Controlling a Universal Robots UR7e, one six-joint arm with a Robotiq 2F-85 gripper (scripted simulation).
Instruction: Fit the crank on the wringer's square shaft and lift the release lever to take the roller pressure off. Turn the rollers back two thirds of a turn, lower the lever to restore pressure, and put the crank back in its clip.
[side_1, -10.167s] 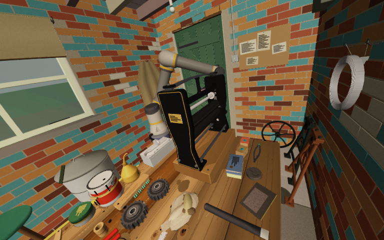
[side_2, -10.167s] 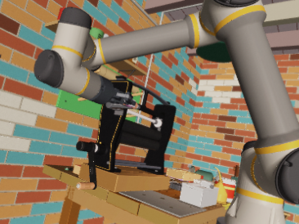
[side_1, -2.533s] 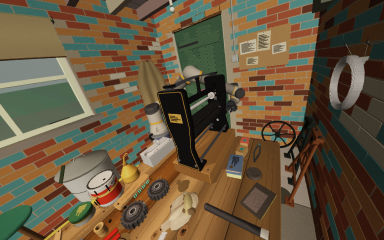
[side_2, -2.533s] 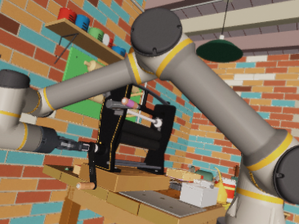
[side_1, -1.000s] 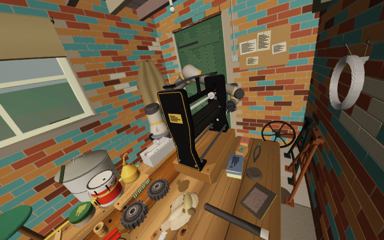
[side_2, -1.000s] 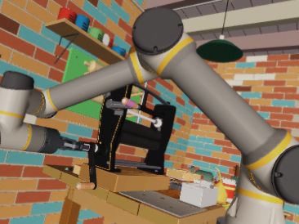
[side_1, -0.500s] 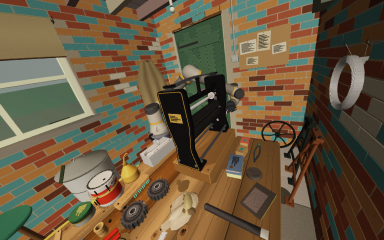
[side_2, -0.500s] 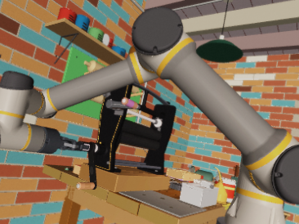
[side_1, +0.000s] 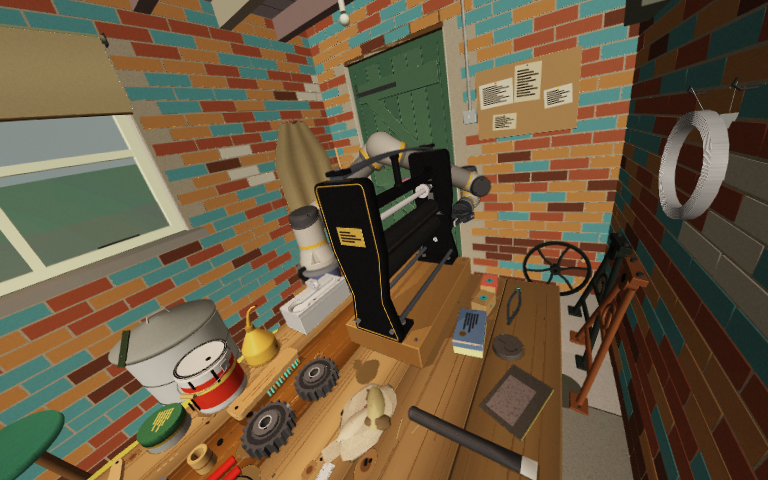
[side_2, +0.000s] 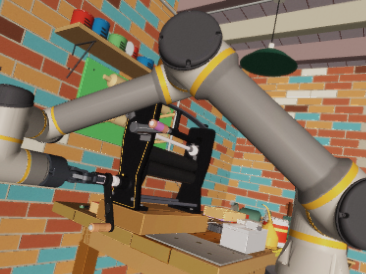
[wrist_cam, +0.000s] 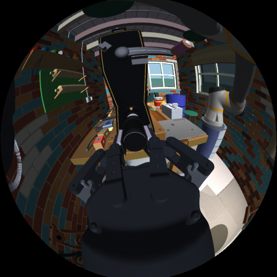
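At the far end of the workbench the black wringer (side_1: 391, 238) stands on its wooden base, two dark rollers (side_2: 170, 167) between its side frames. The crank (side_2: 109, 202) sits on the shaft at the wringer's outer side, its arm hanging down to a wooden grip (side_2: 98, 227), and my gripper (wrist_cam: 133, 138) is closed around the crank's dark round hub (wrist_cam: 133, 134), level with the shaft. The release lever (wrist_cam: 144, 51), a grey bar with a ball knob (wrist_cam: 121, 52), lies roughly level near the top of the frame. Its purple-tipped end (side_2: 159, 125) shows on the other side.
The bench edge (wrist_cam: 134, 155) lies just below my fingers, with open floor beyond it. A grey perforated plate (wrist_cam: 181, 128) and a white box (side_2: 242, 236) sit to one side of the wringer. Blocks, a booklet (side_1: 470, 331), gears and tins cover the rest of the bench.
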